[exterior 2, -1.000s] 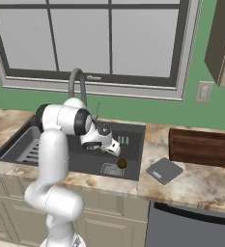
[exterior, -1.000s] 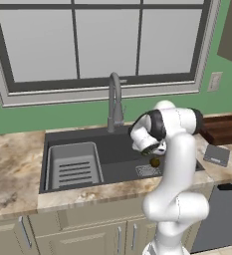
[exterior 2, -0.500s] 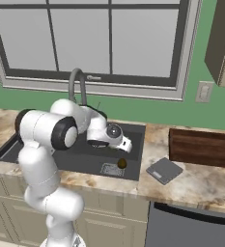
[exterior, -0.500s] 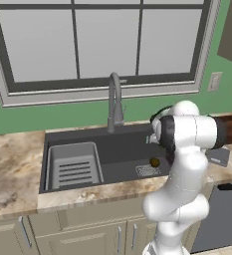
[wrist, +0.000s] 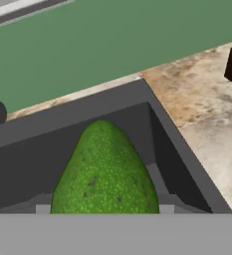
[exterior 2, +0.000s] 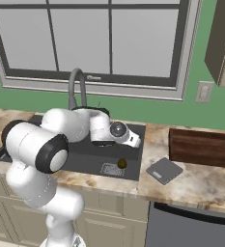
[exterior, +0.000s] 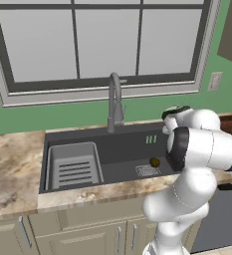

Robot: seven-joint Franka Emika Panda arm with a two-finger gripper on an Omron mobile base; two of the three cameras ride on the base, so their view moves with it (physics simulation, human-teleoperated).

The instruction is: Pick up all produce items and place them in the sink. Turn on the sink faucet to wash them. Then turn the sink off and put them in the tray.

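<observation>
A bumpy bright green produce item point(wrist: 105, 172) sits between my gripper's point(wrist: 103, 209) two fingertips, which are shut on it. In the left base view the gripper point(exterior: 174, 113) hangs over the right back corner of the sink point(exterior: 122, 144). The hand point(exterior 2: 131, 140) also hovers above the sink's point(exterior 2: 85, 155) right side. A dark brown produce item point(exterior: 155, 162) point(exterior 2: 122, 163) lies in the basin beside the drain grate point(exterior: 148, 171). The sink faucet point(exterior: 115, 99) point(exterior 2: 77, 89) stands behind the basin. The tray point(exterior 2: 201, 147) rests on the counter to the right.
A light grey ribbed rack point(exterior: 73, 167) fills the sink's left part. A small flat grey square point(exterior 2: 164, 170) lies on the counter between sink and tray. A window runs along the green wall behind. The marble counter point(wrist: 207, 119) borders the sink on the right.
The arm has swung up and to the right, carrying the green item from above the drain area toward the sink's right back corner. The brown item has stayed in the basin.
</observation>
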